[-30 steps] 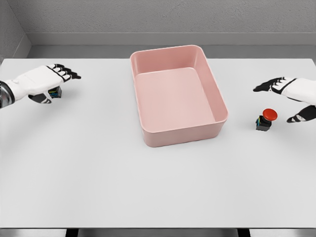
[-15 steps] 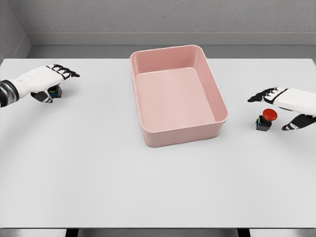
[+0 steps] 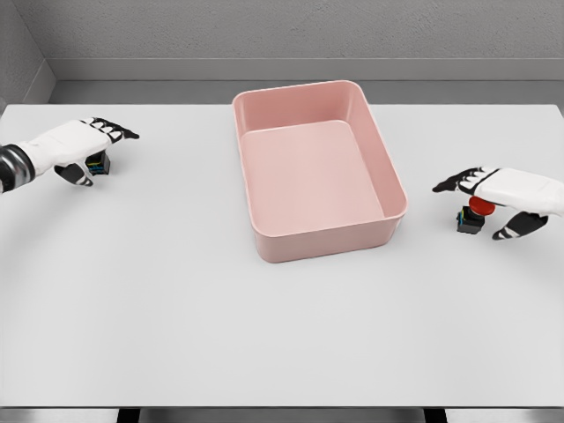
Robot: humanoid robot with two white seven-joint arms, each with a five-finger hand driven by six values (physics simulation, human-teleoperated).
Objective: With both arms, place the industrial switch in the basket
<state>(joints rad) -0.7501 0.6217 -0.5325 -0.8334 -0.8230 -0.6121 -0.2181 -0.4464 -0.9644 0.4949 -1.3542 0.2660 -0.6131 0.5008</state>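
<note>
Since the previous frames the right hand (image 3: pixel 504 196) has slid leftward, toward the basket, and now sits over the red-capped industrial switch (image 3: pixel 472 215); a second ago that switch stood clear to the hand's left. The left hand (image 3: pixel 72 146) has barely shifted, drawing slightly back toward the left edge.

Right side: the switch stands upright on the white table (image 3: pixel 282 326), black base down, red button partly covered by the palm. Fingers are spread and extended, thumb (image 3: pixel 515 226) low on the near side, fingertips past the switch toward the basket. No closure around it; whether the palm touches the cap cannot be told.

Left side: a second small dark switch block (image 3: pixel 99 164) lies under the left hand, showing just below the palm. Fingers extended, thumb down beside the block, not clasped around it.

The pink basket (image 3: pixel 317 242) sits mid-table between the two hands, well apart from each. Both switches are outside it, on the table surface.
</note>
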